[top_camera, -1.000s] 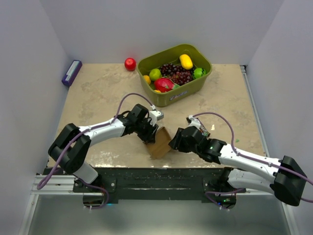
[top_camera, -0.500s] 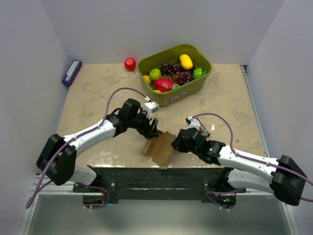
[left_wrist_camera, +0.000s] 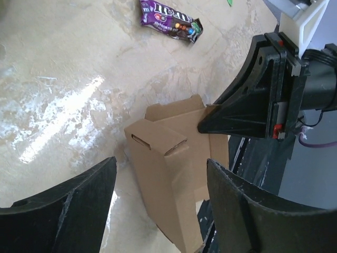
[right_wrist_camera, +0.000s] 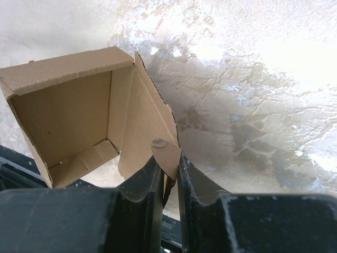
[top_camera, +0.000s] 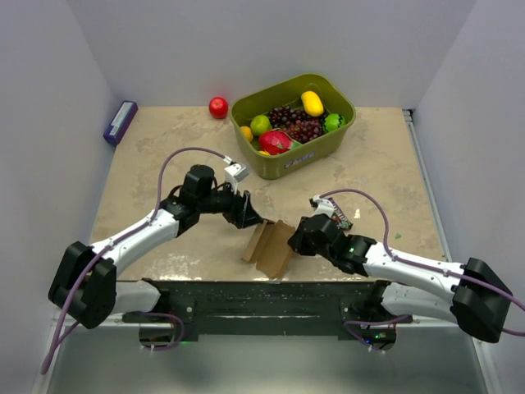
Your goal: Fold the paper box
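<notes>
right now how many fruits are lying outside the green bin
1: a red round fruit on the table, just left of the green bin. All other fruit sits inside the bin; a small one could be hidden behind it.

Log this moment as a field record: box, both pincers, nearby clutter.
paper box: partly folded, one side open
left pincer: open, not touching the box
right pincer: shut on a box flap
fruit bin: far side, filled
candy packet: lying flat, apart from the box
</notes>
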Available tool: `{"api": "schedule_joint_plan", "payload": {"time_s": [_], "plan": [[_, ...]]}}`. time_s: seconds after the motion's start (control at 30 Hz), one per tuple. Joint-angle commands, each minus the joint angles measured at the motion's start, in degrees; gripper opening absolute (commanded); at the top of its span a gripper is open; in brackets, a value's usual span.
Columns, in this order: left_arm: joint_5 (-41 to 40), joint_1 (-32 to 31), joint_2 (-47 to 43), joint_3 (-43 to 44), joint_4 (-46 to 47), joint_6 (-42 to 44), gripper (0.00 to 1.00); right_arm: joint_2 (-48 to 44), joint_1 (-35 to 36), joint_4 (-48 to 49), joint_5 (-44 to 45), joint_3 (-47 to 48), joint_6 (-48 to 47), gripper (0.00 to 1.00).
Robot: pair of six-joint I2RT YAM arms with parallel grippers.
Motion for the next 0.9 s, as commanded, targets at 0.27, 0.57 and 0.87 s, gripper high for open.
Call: {"api": "schedule_joint_plan", "payload": {"time_s": [0.27, 0.57, 0.87], "plan": [[-5.14, 0.42, -5.40, 5.43, -5.50, 7.09, 0.74, 6.43, -0.16, -13.29, 0.47, 19.24, -23.67, 0.05], [3.18, 0.42, -9.27, 6.50, -3.92, 16.58, 0.74, 10.40, -0.25, -26.74, -11.39, 34.45, -40.64, 0.00], [15.84, 0.51, -7.60, 5.71, -5.94, 21.33, 0.72, 9.96, -0.43, -30.62, -25.36, 38.42, -49.26, 0.00]]}}
